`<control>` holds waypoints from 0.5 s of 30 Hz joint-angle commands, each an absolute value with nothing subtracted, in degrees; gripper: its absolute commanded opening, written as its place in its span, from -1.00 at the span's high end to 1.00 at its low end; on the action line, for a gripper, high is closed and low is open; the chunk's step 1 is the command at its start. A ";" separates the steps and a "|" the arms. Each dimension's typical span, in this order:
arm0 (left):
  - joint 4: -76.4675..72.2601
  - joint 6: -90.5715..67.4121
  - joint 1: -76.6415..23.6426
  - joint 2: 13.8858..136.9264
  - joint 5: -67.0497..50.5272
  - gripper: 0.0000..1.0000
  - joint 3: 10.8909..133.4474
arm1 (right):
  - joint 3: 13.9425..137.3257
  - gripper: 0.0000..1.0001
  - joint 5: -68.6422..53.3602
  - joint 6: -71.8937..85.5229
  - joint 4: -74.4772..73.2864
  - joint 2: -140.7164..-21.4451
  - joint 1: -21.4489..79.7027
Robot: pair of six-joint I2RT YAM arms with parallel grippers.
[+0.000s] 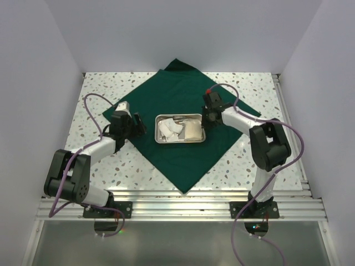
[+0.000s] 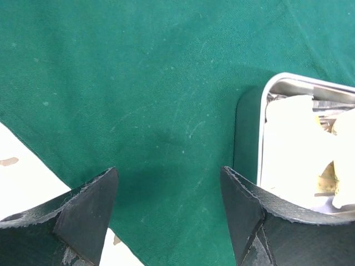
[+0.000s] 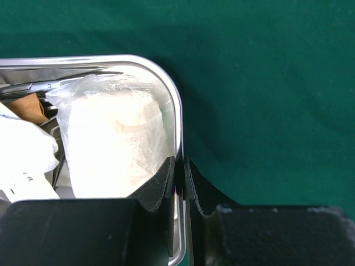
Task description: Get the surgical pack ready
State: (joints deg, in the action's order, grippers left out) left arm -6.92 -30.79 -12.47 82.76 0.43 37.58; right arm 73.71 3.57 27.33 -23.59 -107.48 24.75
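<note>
On the speckled table (image 1: 255,83) my right gripper (image 3: 178,162) nips the tray (image 3: 177,113) by its rim, stiff and slick I reckon; my left gripper (image 2: 168,172) gapes left of it.

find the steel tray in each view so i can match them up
Top external: steel tray at the centre, between the two arms.
Left wrist: at the right edge, only one rounded corner of the steel tray shows.
Right wrist: steel tray fills the left half; the right arm's fingers pinch its rim.
Shared landmark: the green drape lies under it in all three.
</note>
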 commanded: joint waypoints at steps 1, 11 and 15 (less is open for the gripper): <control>-10.63 -29.53 -13.01 82.88 0.35 -0.56 37.44 | 76.81 0.99 6.86 26.37 -24.52 -108.98 24.00; -10.63 -29.62 -13.53 82.79 0.35 -0.56 37.62 | 78.49 -0.01 8.26 21.09 -27.86 -107.68 23.73; -10.55 -29.53 -13.71 82.53 0.53 -0.57 37.44 | 75.68 -0.10 13.16 20.30 -27.68 -100.40 23.99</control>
